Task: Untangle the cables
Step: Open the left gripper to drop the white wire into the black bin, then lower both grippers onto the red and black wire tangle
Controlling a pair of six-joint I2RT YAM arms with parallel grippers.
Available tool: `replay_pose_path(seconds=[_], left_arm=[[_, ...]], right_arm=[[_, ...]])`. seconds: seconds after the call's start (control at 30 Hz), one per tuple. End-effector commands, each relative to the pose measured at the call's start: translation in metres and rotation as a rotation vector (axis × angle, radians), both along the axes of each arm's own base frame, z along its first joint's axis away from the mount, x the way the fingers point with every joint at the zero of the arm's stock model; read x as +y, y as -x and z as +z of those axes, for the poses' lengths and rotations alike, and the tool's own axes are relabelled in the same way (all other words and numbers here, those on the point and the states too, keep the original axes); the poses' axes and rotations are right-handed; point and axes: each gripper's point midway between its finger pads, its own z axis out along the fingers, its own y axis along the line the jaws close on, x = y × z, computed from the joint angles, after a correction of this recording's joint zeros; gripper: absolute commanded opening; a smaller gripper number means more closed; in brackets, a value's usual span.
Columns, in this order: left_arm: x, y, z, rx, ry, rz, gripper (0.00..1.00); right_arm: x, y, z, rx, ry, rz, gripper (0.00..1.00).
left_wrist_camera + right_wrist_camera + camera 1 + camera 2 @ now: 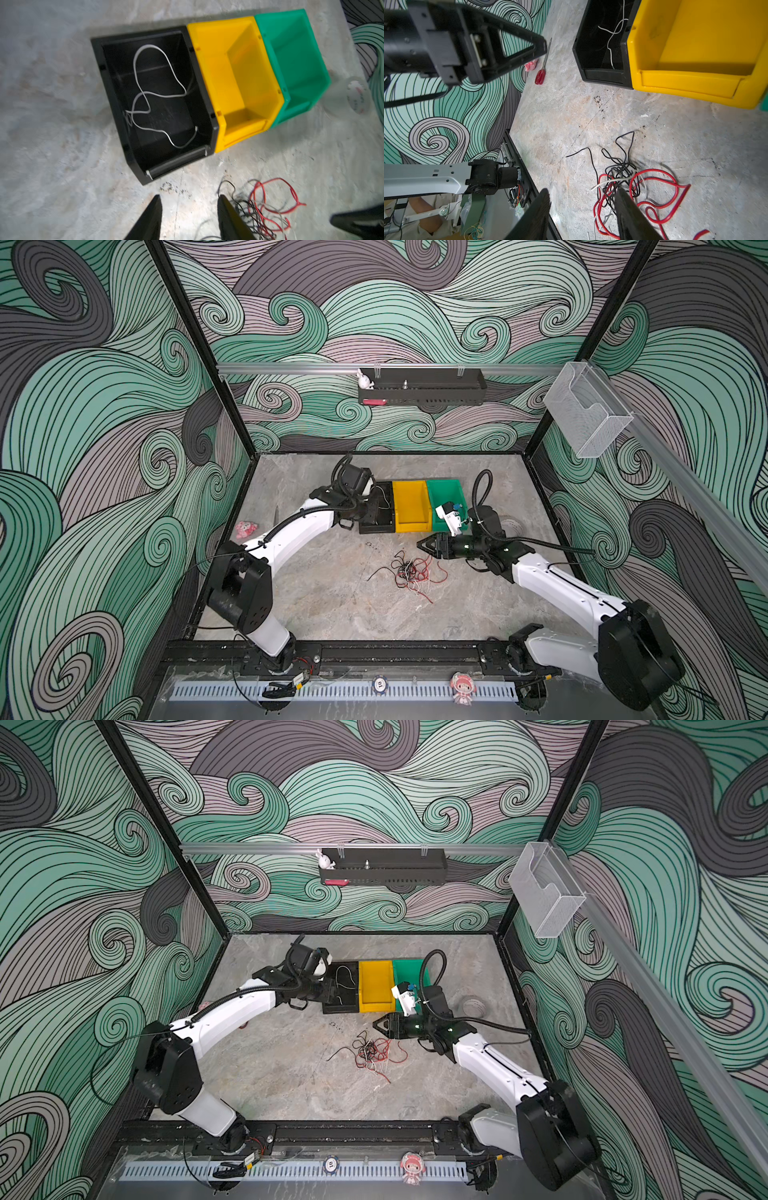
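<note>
Cables (409,572): red, black and white tangle, mid-desk (332,614), in front of the bins.
White cable (158,93): lies in black bin (141,34), likely sorted.
Left end effector (189,198): half-spread, empty, near that bin.
Right end effector (582,191): half-spread, empty, just beside the tangle, likely for the next pick.

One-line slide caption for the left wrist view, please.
Left gripper, jaws open, empty; black bin holds one white cable; red, black and white tangle lies on the table beside one jaw.

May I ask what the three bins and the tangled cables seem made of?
The black bin, yellow bin and green bin look like moulded plastic: uniform colour, smooth faintly glossy walls. The cables seem thin wire in coloured plastic insulation, limp and looping; cores not visible.
</note>
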Motion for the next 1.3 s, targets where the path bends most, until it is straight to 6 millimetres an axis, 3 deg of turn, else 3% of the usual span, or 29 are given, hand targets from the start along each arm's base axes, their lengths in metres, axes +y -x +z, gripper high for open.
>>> replay_pose_path(seconds=[0.0,0.27,0.57,0.63,0.83,1.0,1.2,1.27], left_arm=[[-0.024,0.022,0.006,0.026,0.163,-0.033,0.47],[-0.068,0.076,-0.015,0.057,0.289,-0.120,0.47],[-0.098,0.106,-0.046,0.082,0.287,-0.163,0.48],[-0.102,0.110,-0.052,0.089,0.280,-0.171,0.55],[-0.112,0.116,-0.070,0.112,0.248,-0.183,0.55],[-0.118,0.117,-0.087,0.131,0.201,-0.186,0.55],[-0.118,0.115,-0.105,0.151,0.157,-0.174,0.43],[-0.115,0.116,-0.112,0.161,0.141,-0.167,0.38]], right_arm=[[-0.007,0.004,-0.015,0.040,0.050,-0.024,0.52],[-0.022,0.022,-0.048,0.093,0.220,-0.062,0.52],[-0.039,0.025,-0.070,0.132,0.307,-0.162,0.52],[-0.037,0.022,-0.070,0.131,0.292,-0.174,0.52],[-0.030,0.005,-0.064,0.111,0.272,-0.202,0.51],[-0.024,-0.004,-0.073,0.142,0.283,-0.215,0.49],[-0.019,-0.013,-0.079,0.155,0.275,-0.222,0.43],[-0.019,-0.014,-0.080,0.151,0.287,-0.221,0.31]])
